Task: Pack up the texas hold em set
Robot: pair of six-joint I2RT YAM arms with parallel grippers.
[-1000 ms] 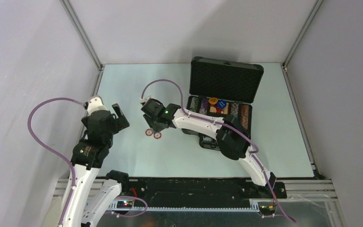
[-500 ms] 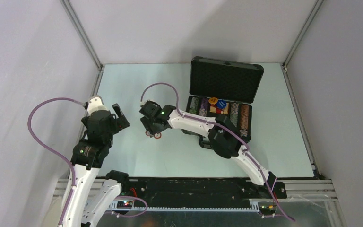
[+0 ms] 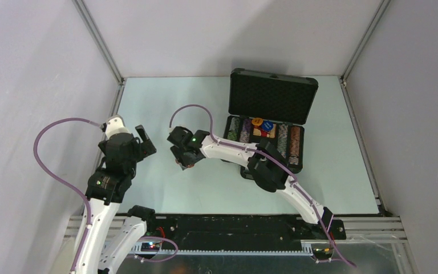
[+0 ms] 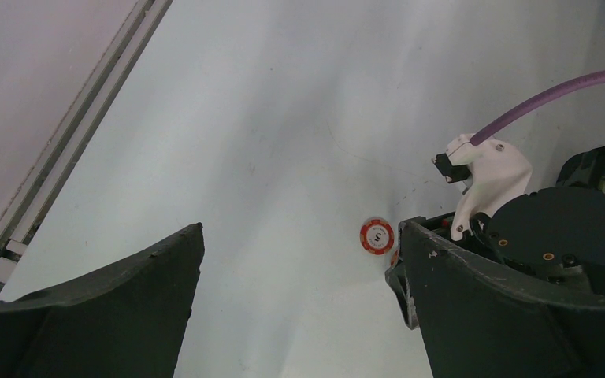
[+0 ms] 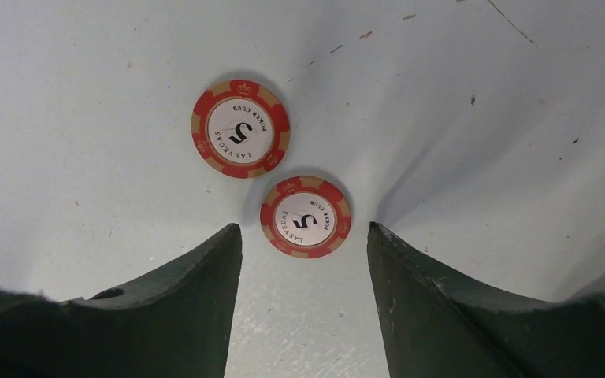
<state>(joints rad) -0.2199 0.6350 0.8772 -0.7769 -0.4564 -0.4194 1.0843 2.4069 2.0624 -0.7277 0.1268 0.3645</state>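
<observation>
Right tool [image 5: 302,230], jaws parted and gripping nothing, straddles one red-white chip [image 5: 306,216].

1. The upper chip [image 5: 240,128] and the lower chip [image 5: 306,216] are both red with sand-coloured marks on the edge; the middle is white with a black "5" and black letters
2. The table [image 3: 165,188] is pale grey-green, with some small dark specks
3. The case [image 3: 245,169] is black; its foam [image 3: 272,100] is black with a regular pattern of bumps
4. The chip rows [image 3: 294,145] are mixed: green, purple, speckled grey-green and one brown-red
5. The cables [image 3: 48,151] are purple; the arms [image 3: 234,149] are white with black joints
</observation>
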